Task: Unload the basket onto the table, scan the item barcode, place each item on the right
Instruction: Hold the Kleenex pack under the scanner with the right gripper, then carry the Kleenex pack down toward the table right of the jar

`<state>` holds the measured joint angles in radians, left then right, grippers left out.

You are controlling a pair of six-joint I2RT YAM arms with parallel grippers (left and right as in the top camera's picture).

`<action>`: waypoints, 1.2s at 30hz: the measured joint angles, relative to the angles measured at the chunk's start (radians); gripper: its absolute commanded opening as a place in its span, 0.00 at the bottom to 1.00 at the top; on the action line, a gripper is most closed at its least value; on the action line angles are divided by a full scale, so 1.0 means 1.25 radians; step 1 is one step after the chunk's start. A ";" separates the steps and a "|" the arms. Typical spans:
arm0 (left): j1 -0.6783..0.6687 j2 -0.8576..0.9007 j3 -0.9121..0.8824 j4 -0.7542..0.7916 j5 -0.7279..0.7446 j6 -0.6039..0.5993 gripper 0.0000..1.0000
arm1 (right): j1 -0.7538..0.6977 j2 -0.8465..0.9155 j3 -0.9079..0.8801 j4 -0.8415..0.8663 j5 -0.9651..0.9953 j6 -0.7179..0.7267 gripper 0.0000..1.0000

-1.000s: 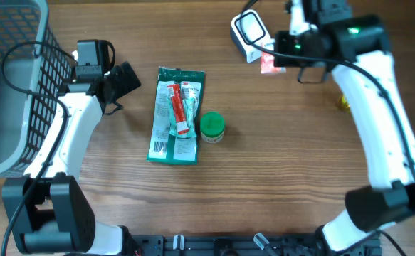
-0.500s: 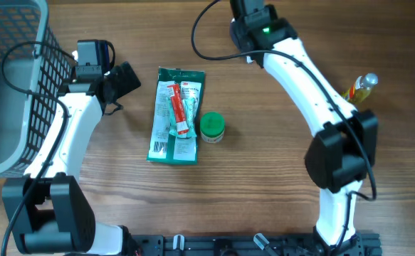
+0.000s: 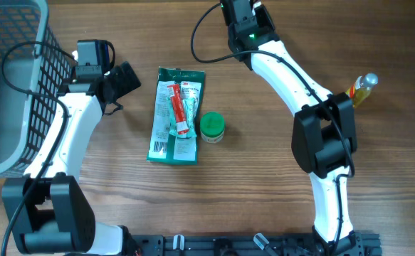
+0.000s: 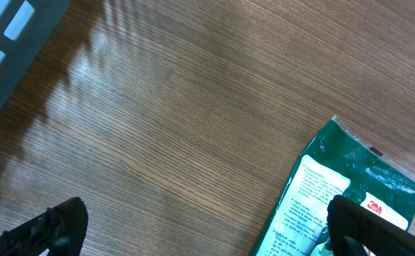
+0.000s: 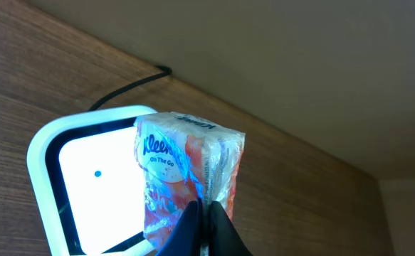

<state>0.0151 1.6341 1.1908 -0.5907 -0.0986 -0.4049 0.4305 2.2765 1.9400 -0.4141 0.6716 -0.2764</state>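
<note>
Right tool [image 5: 206, 217] and tissue pack [image 5: 186, 167] now farther left, over the scanner [image 5: 86, 181]

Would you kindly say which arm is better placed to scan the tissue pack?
Right: the right pincer is shut on the tissue pack at the scanner; the left pincer hangs open by the green packet.
</note>
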 measured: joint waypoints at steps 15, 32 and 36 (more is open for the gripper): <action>0.000 0.000 0.000 0.000 0.000 0.000 1.00 | 0.000 -0.156 -0.001 -0.187 -0.009 0.121 0.04; 0.000 0.000 0.000 0.000 0.000 0.000 1.00 | -0.084 -0.379 -0.220 -0.809 -0.408 0.509 0.04; 0.000 0.000 0.000 0.000 0.000 0.000 1.00 | -0.084 -0.374 -0.369 -0.780 -0.418 0.597 0.04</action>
<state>0.0151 1.6341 1.1908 -0.5911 -0.0986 -0.4049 0.3256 1.8084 1.4792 -1.3895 0.1486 0.4698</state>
